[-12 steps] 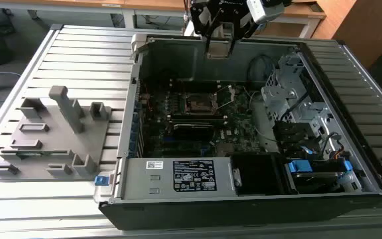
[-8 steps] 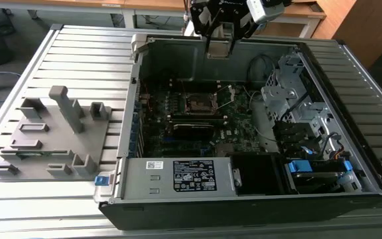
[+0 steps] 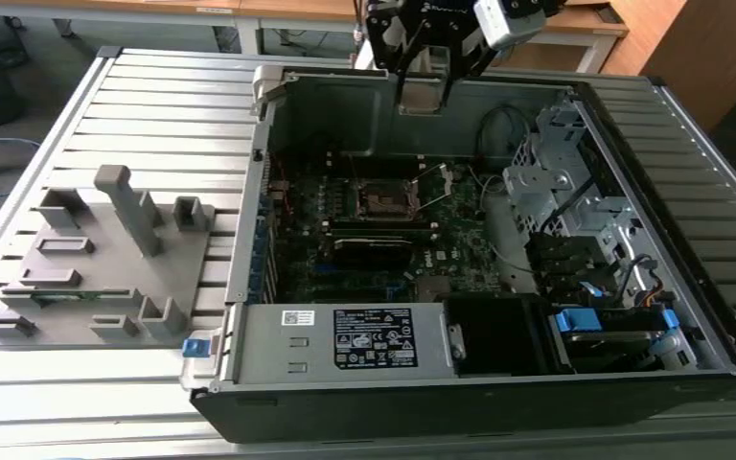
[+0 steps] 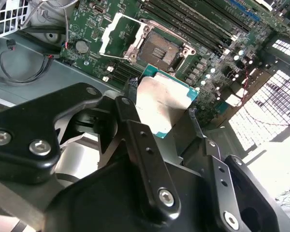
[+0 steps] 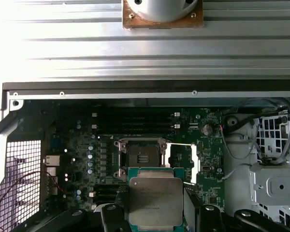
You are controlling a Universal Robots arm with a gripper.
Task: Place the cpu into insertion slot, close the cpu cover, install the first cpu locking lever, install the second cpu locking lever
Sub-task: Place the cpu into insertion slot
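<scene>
My gripper (image 3: 422,100) hangs above the far wall of the open computer case, shut on the cpu. In both wrist views the cpu (image 4: 165,102) (image 5: 154,200) lies flat between the black fingers (image 4: 135,125), its dull metallic top on a green edge. Well below it, the insertion slot (image 3: 381,198) (image 4: 162,50) (image 5: 141,156) sits bare and dark in its silver rim on the green board. The cpu cover (image 4: 120,35) (image 5: 182,159) is swung open beside the slot. The gripper is clear of the board.
The case's metal walls (image 3: 342,105) ring the board. Long black memory slots (image 5: 135,121) run beside the socket. A drive cage with cables (image 3: 573,192) fills the exterior view's right, and a power supply (image 3: 342,340) sits near. A grey fixture (image 3: 100,259) lies on the slatted table.
</scene>
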